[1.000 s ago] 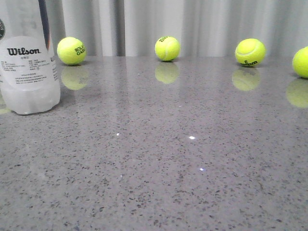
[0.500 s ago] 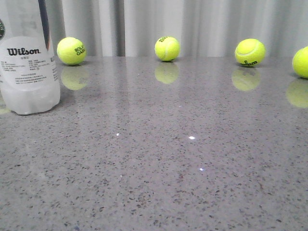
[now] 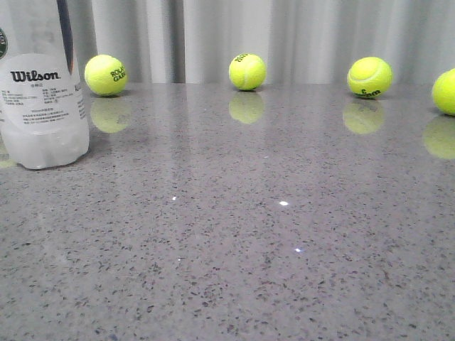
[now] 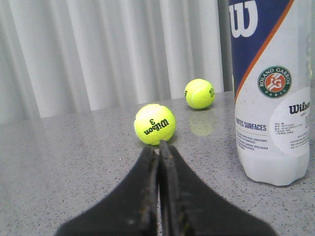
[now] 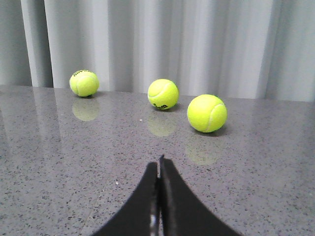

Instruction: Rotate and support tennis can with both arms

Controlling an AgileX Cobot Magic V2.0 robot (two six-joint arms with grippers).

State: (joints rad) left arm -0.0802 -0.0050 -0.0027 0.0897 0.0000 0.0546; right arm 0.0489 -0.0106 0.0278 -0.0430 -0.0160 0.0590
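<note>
The tennis can (image 3: 43, 85) stands upright at the far left of the grey table, its white Wilson label facing the front camera. It also shows in the left wrist view (image 4: 273, 91), with its navy panel, orange stripe and round badge. My left gripper (image 4: 158, 146) is shut and empty, low over the table, apart from the can, with a tennis ball (image 4: 154, 124) just beyond its tips. My right gripper (image 5: 159, 162) is shut and empty over bare table. Neither gripper shows in the front view.
Several tennis balls lie along the back of the table (image 3: 106, 74), (image 3: 247, 72), (image 3: 369, 77), (image 3: 446, 91). Three balls show in the right wrist view (image 5: 84, 82), (image 5: 163, 94), (image 5: 207, 113). A grey curtain (image 3: 320, 35) hangs behind.
</note>
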